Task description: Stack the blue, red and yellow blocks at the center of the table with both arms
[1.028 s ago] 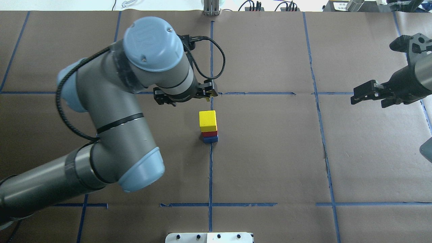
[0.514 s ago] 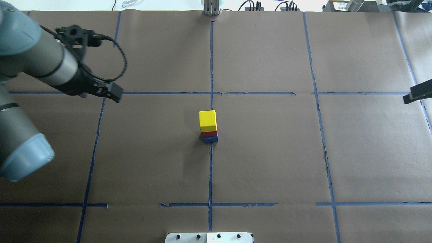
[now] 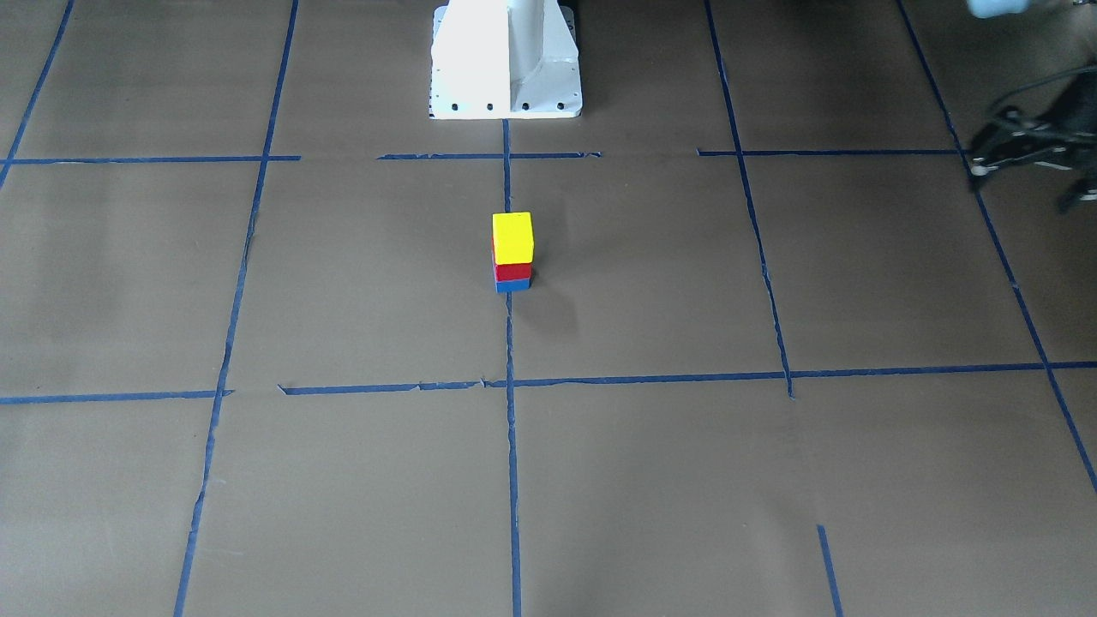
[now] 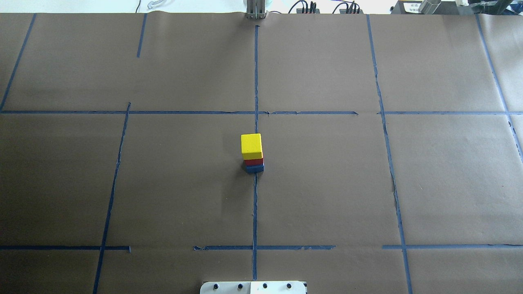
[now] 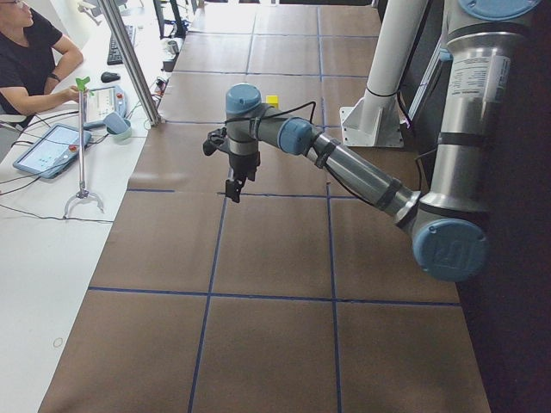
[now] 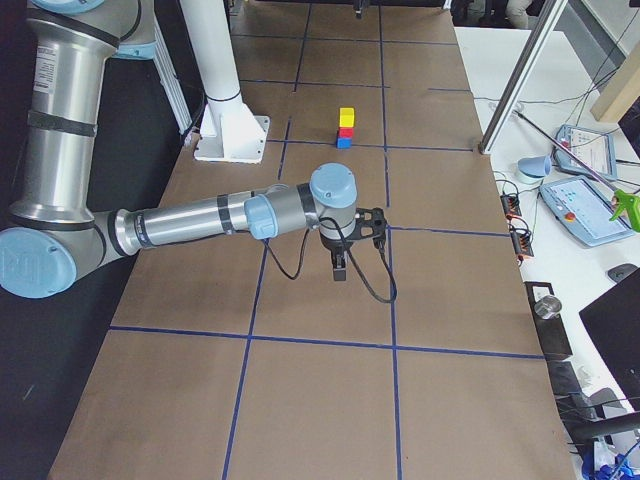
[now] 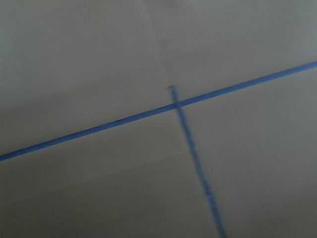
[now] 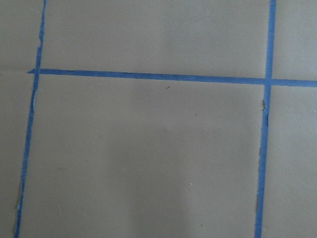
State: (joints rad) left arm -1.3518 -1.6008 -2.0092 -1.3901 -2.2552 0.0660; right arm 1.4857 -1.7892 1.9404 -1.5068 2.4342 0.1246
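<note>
A yellow block (image 4: 251, 145) sits on a red block (image 4: 254, 161), which sits on a blue block (image 4: 255, 168), in one upright stack at the table's centre. The stack also shows in the front-facing view (image 3: 512, 248) and the exterior right view (image 6: 345, 128). No gripper touches it. My left gripper (image 5: 232, 186) hangs over the table's left part, fingers pointing down, far from the stack; it is open. My right gripper (image 6: 340, 268) hangs over the right part, also far off; it is open too. Both wrist views show only brown paper and blue tape.
The white post's foot (image 3: 506, 60) stands at the table's near edge behind the stack. Blue tape lines grid the brown paper. An operators' bench with tablets (image 5: 47, 148) and a seated person (image 5: 26, 52) runs along the far side, with a metal post (image 5: 129, 60).
My left arm has swung away to the left and out of the overhead view. My right gripper has left that view on the right. The stack has not moved.
</note>
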